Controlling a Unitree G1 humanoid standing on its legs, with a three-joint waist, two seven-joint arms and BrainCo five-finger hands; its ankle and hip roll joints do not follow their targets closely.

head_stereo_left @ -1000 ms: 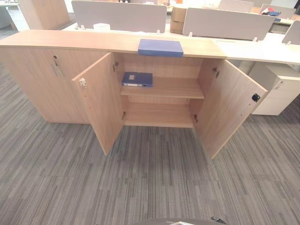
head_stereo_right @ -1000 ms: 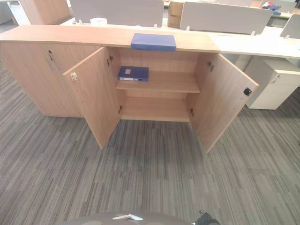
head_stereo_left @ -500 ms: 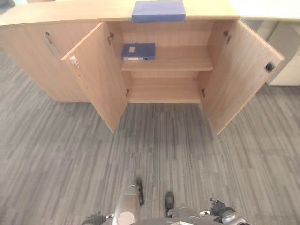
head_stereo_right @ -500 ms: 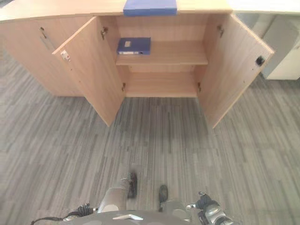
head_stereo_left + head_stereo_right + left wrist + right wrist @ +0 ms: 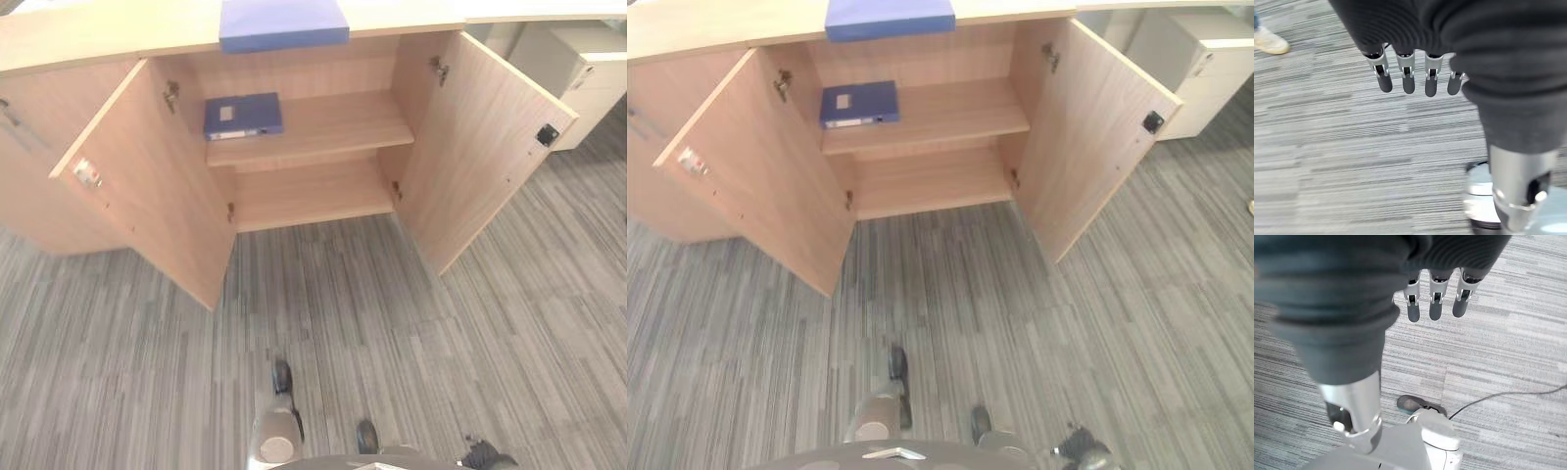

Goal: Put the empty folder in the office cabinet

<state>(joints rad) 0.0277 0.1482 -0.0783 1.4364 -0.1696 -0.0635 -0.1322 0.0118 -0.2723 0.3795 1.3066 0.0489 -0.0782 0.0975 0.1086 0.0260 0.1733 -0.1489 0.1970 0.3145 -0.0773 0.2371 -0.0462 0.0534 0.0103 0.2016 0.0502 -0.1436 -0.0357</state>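
Observation:
A wooden office cabinet stands ahead with both doors swung wide. One blue folder lies flat on the cabinet's top, above the open bay. A second blue folder with a white label lies at the left of the upper shelf. The lower shelf is bare. My left hand hangs over the carpet, fingers straight, holding nothing. My right hand hangs the same way, also holding nothing. Both hands are well short of the cabinet.
The left door and right door jut out over the grey striped carpet. A closed cabinet section adjoins on the left. A white drawer unit stands at the right. A person's shoe shows on the carpet.
The camera has tipped down and swung, so the cabinet sits higher and further left in the picture. Folders and doors stand as before.

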